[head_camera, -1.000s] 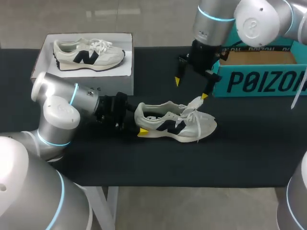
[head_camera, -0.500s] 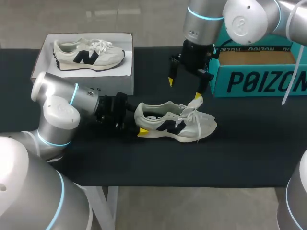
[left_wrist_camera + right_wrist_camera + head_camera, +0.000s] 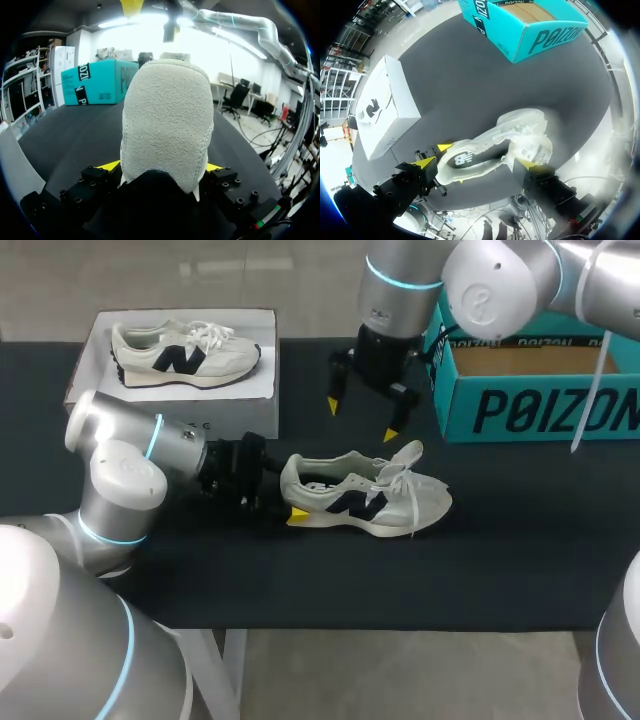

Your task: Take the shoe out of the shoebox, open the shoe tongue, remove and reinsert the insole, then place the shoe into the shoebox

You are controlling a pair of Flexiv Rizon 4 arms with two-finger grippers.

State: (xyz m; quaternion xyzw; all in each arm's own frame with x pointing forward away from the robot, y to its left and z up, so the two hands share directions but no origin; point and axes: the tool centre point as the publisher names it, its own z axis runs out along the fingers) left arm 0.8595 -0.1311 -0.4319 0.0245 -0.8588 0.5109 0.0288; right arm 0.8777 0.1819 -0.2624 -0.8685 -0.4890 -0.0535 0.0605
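Note:
A pale grey shoe (image 3: 365, 495) with a dark logo lies on its sole on the black table (image 3: 520, 540), toe to the right. Its tongue (image 3: 408, 453) stands up with the white laces loose. My left gripper (image 3: 285, 495) is shut on the heel; in the left wrist view the heel (image 3: 165, 120) fills the gap between the yellow fingertips (image 3: 112, 165). My right gripper (image 3: 362, 420) hangs open above the table behind the shoe, touching nothing. In the right wrist view the shoe (image 3: 490, 150) lies below it. The teal shoebox (image 3: 540, 390) stands open at the back right.
A white box (image 3: 180, 360) with a shoe shown on its top stands at the back left, also in the right wrist view (image 3: 385, 110). The teal shoebox (image 3: 530, 25) is beyond the shoe's toe. Bare black table lies in front of the shoe.
My right gripper has drawn away from the shoe's tongue, moving left and farther back, still open. The left gripper and the shoe have stayed put.

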